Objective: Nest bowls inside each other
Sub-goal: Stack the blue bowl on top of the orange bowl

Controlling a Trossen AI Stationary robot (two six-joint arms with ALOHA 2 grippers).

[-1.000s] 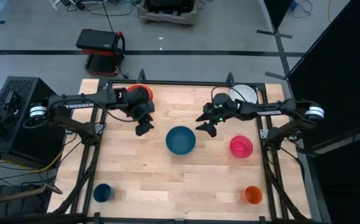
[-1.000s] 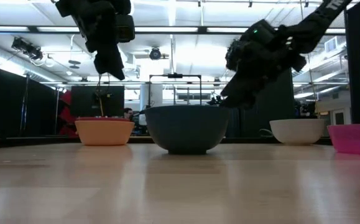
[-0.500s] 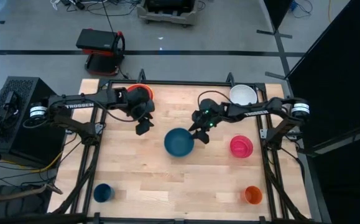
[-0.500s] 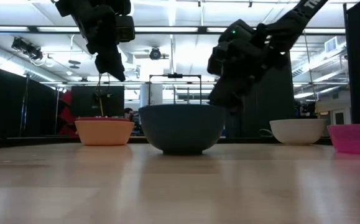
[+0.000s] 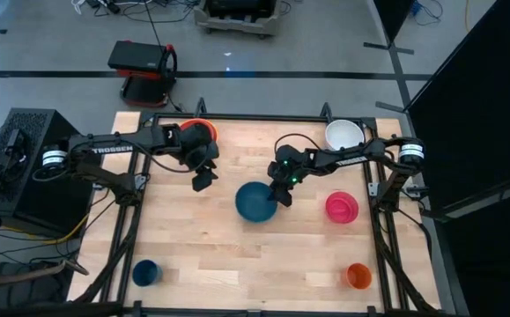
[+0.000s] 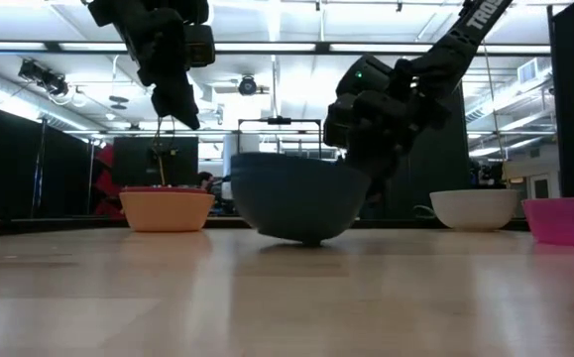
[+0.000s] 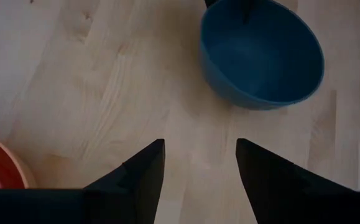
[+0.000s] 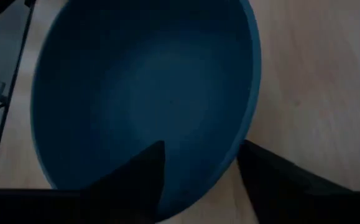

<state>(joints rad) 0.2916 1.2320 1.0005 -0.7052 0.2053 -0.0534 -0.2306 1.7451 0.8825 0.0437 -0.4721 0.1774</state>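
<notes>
While the left end effector hangs spread and empty above the surface, same spot as a second ago, near the orange bowl, the right end effector has moved in from beside the blue bowl onto its rim. One finger sits inside, one outside, closing on the wall. The blue bowl, flat before, now tilts in the low view, lifted on the left side, mid-surface. White bowl at the far right corner, pink bowl at the right, both unmoved.
</notes>
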